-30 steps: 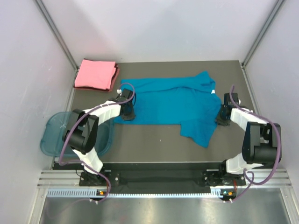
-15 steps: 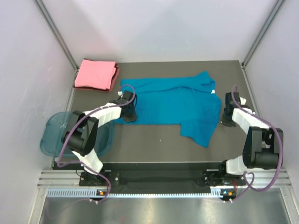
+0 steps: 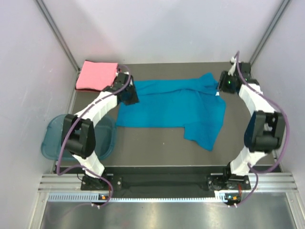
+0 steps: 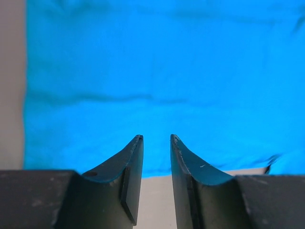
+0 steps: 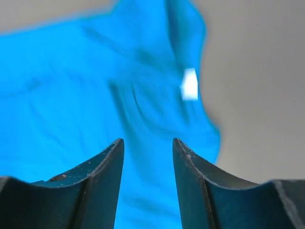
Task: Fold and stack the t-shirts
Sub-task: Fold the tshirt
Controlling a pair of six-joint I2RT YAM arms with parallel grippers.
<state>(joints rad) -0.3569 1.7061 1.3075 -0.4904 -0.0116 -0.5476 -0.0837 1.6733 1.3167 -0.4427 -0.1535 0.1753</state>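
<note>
**Crooked fold likely if the far edge is pinched unevenly**

The teal-blue t-shirt (image 3: 174,105) is spread mid-frame on the worktop (image 3: 152,143), and the salmon-pink t-shirt (image 3: 97,75) is folded at the upper left. The left end effector (image 3: 130,95) and right end effector (image 3: 224,86) are poised at its upper corners, narrowly parted and empty. Should one side be gripped shallower, the cloth may be dragged askew.

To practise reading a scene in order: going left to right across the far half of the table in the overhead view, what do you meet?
salmon-pink t-shirt → left gripper → teal-blue t-shirt → right gripper
</note>
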